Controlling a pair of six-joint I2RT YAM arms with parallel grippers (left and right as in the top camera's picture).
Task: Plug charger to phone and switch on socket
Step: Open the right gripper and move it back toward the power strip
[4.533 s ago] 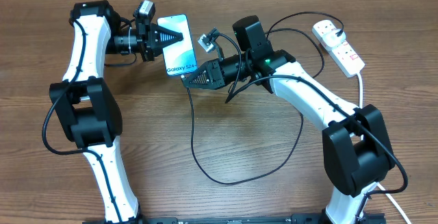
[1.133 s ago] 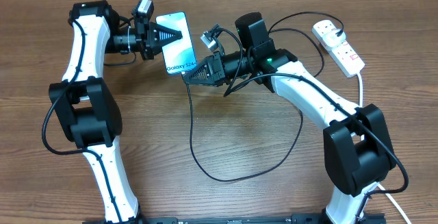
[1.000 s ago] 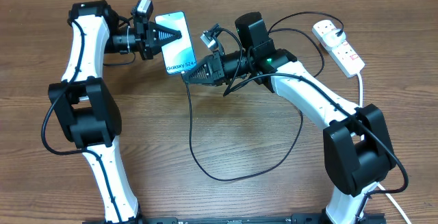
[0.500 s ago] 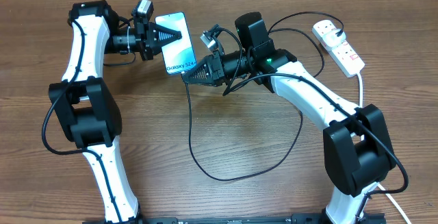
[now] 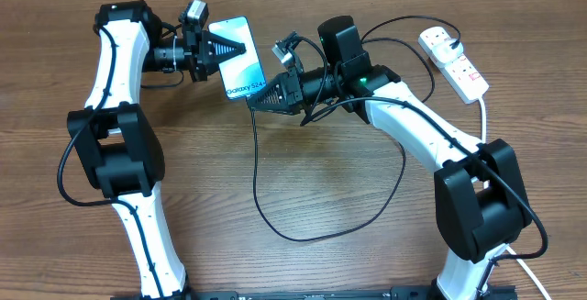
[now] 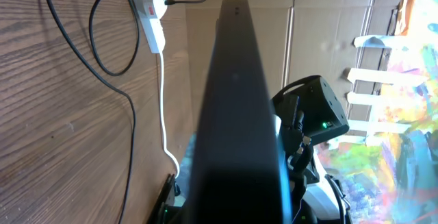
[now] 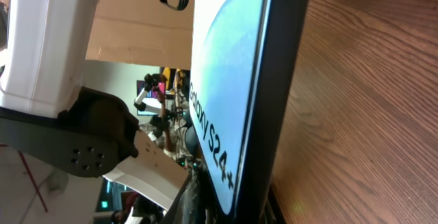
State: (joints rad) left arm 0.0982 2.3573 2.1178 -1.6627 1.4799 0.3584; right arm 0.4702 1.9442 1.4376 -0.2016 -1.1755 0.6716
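The left gripper is clamping the slim blue-screened phone; the right gripper is pinching the thin black charger cable at its lower end, likely needing a straight push

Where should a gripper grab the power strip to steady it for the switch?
Probably from above, jaws across its two long sides, near the middle of the power strip. It lies flat and is narrowest that way. A white plug fills the far end and the white cord leaves the near end, so both ends are crowded.
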